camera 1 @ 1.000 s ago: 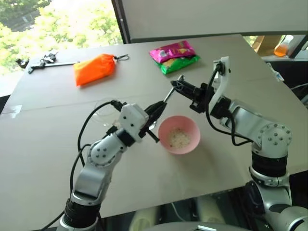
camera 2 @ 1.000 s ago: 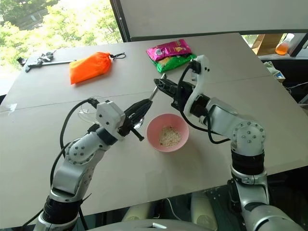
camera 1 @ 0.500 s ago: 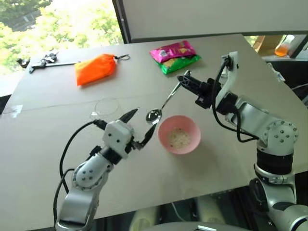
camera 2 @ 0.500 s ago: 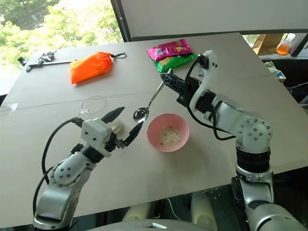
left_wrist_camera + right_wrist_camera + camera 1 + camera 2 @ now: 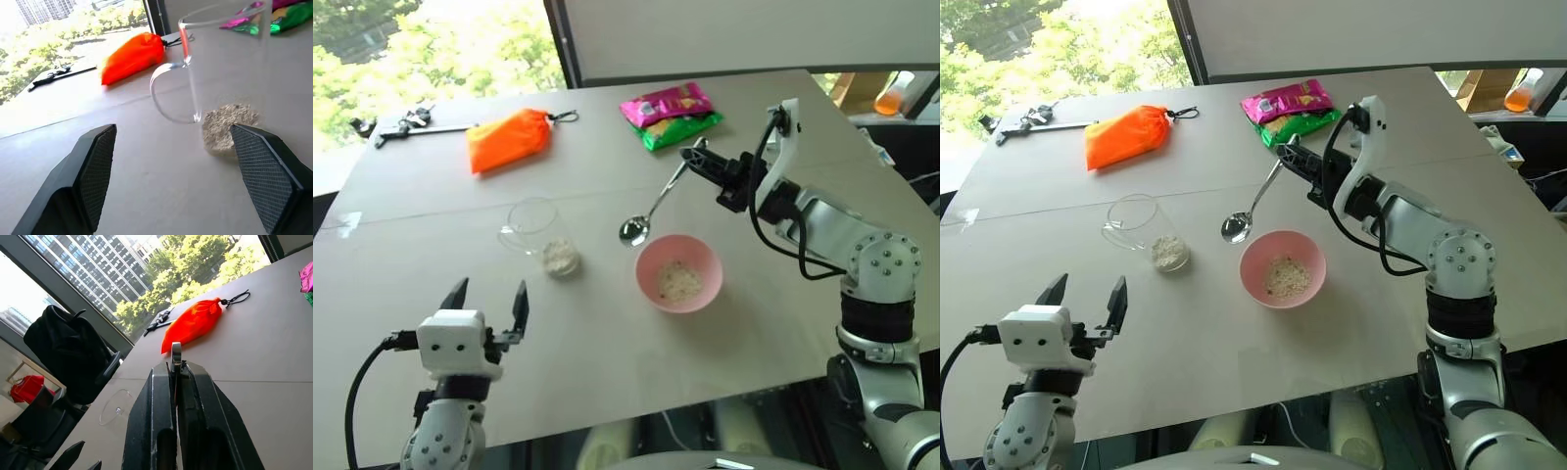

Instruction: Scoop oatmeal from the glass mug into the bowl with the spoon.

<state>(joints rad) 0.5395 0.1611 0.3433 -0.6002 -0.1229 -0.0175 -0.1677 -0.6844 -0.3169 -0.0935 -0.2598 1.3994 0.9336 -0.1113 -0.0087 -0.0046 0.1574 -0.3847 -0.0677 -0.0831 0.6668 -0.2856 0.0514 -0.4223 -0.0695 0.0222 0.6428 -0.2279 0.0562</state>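
Observation:
The glass mug (image 5: pixel 530 225) stands on the table left of centre, with oatmeal (image 5: pixel 561 258) in its bottom. To its right sits the pink bowl (image 5: pixel 706 258), holding a small heap of oatmeal (image 5: pixel 678 282). My right gripper (image 5: pixel 690 155) is shut on the handle end of the spoon (image 5: pixel 658 201), which slants down so that its oval bowl hangs between mug and pink bowl. My left gripper (image 5: pixel 490 292) stands open and empty near the table's front edge, pointing at the mug (image 5: pixel 220 73) from a short way off.
An orange pouch (image 5: pixel 507 139), pink and green snack packets (image 5: pixel 668 113) and a dark tool with keys (image 5: pixel 401 125) lie along the far side of the table. A window runs behind the far edge. A black bag (image 5: pixel 68 352) sits on a chair beyond the table.
My left gripper opened, let go of the spoon's bowl end and drew back down to the near left. The mug now shows uncovered. The right gripper still holds the spoon, almost in place.

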